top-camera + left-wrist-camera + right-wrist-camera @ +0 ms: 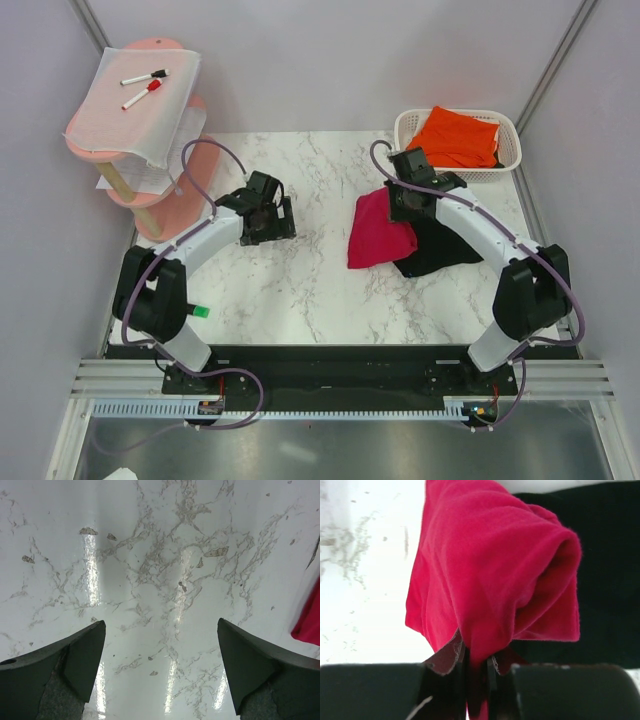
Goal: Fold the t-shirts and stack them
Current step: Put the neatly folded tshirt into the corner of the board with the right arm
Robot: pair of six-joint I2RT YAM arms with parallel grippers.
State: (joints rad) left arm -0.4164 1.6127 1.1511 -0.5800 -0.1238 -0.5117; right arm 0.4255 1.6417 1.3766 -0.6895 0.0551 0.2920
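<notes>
The right claw (477, 665) pinches the crimson t-shirt (378, 235); the left claw (160, 665) is spread wide.
Right of the table's (300, 290) middle, the pinch bunches the crimson cloth — likely to drag it off the black t-shirt (440, 250) it overlaps, toward the empty left claw. The orange t-shirt (455, 137) sits in a basket (505, 160) at the far right corner.

White arm links (205, 238), blk joints (150, 290), lilac cables (222, 150), green-capped marker by L arm (186, 345), dk end effector fingers (80, 660)

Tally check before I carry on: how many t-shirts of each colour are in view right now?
red t-shirt: 1
black t-shirt: 1
orange t-shirt, in the white basket: 1
Total: 3
</notes>
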